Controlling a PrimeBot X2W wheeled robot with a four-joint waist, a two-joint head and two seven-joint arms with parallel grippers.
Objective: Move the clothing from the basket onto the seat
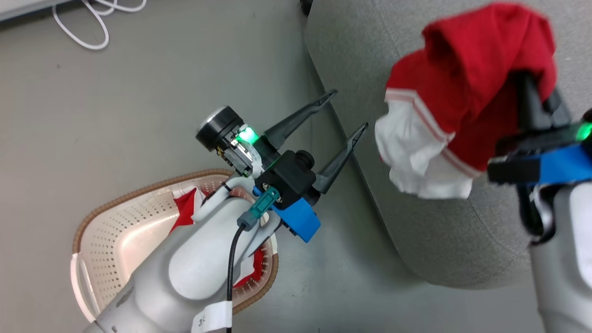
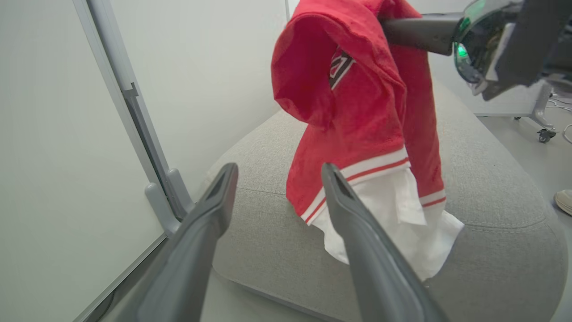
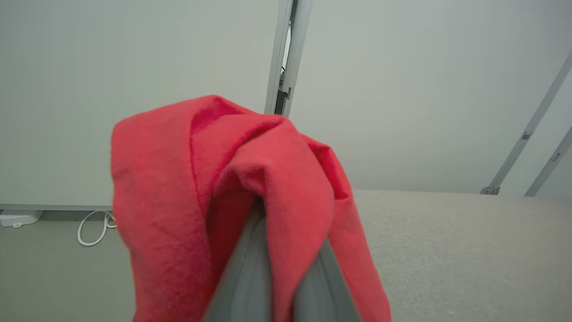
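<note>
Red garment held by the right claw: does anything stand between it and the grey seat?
Nothing visible does. The red garment hangs from the shut right claw over a bare stretch of the seat. The open left claw sits off to the side at the seat's edge, not beneath the cloth.

My right pincer (image 3: 263,230) is clamped on a soft bright red fabric garment (image 3: 187,188) that drapes over its tips. A large grey upholstered seat (image 3: 469,255) lies alongside, and pale grey partition panels (image 3: 402,89) stand behind.
</note>
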